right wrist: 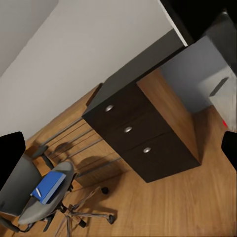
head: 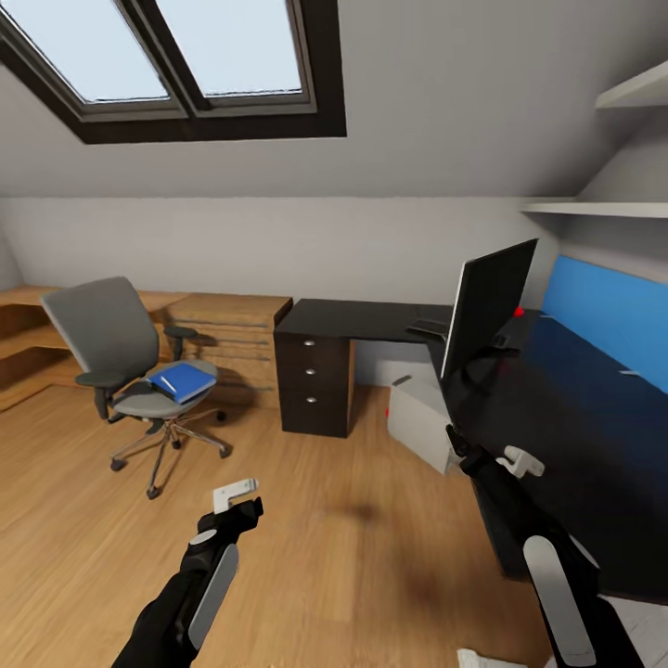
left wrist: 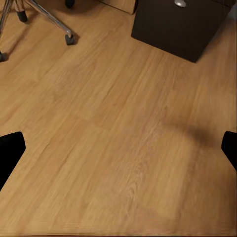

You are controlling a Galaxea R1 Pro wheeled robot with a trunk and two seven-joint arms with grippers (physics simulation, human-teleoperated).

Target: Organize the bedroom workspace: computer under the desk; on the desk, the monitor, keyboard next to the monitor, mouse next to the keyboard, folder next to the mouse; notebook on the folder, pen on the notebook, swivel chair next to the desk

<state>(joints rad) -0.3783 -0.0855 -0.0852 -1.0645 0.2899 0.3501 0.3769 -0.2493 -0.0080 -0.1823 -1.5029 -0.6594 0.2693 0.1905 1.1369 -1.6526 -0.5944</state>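
Head view: the blue folder (head: 183,380) lies on the swivel chair (head: 121,357) seat, well apart from the black worktop (head: 575,436) carrying the monitor (head: 487,304), computer (head: 419,419) beneath, while both arms' jaws stand apart, holding nothing.

Your left arm reaches forward and low, its left gripper (head: 237,494) held out with nothing in it, jaws spread wide. Your right arm stretches ahead too, the right gripper (head: 520,460) likewise empty, jaws parted.
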